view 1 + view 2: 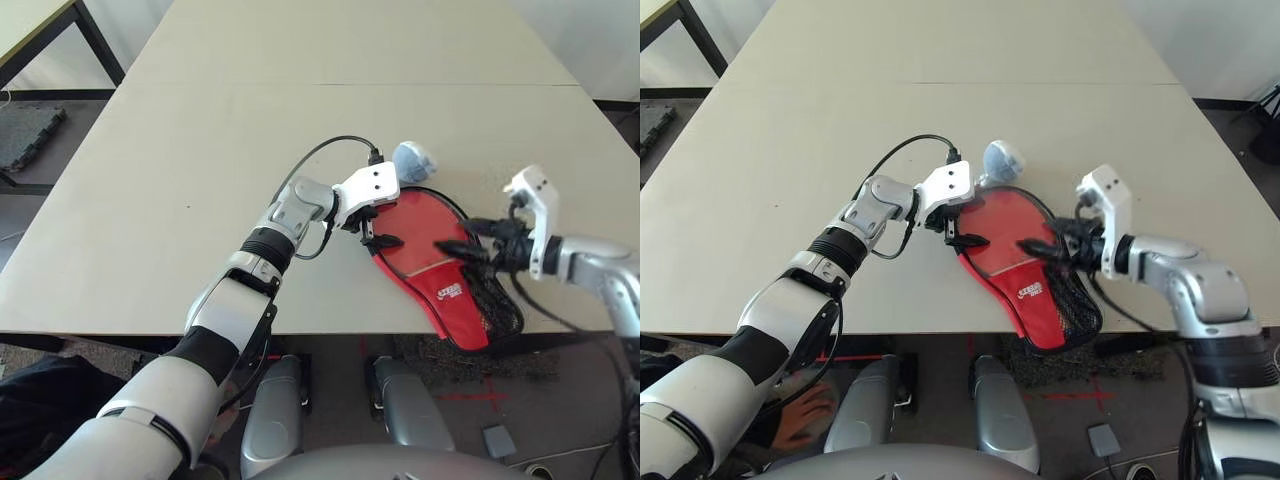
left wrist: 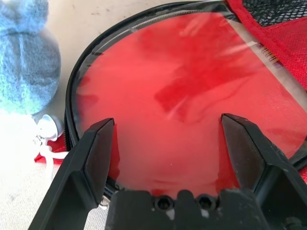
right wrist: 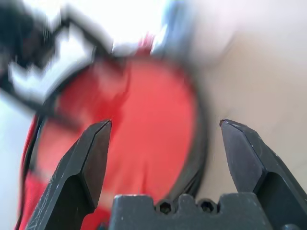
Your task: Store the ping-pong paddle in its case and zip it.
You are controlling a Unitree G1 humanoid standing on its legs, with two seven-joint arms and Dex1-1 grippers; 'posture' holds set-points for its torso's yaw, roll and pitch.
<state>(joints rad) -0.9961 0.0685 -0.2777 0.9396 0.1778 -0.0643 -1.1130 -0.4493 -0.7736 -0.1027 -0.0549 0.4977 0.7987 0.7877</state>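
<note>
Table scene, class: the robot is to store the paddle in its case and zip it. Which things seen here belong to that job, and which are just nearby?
Belong to the job:
- the case, open at the table's near edge
- the ping-pong paddle, red face lying in the case
- the pompom zip pull
- left gripper and right gripper, both open

Just nearby:
- table
- dark mat on the floor

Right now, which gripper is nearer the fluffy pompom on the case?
Left. The left gripper is at the case's round end just beside the pompom; the right gripper is over the case's middle, farther away.
</note>
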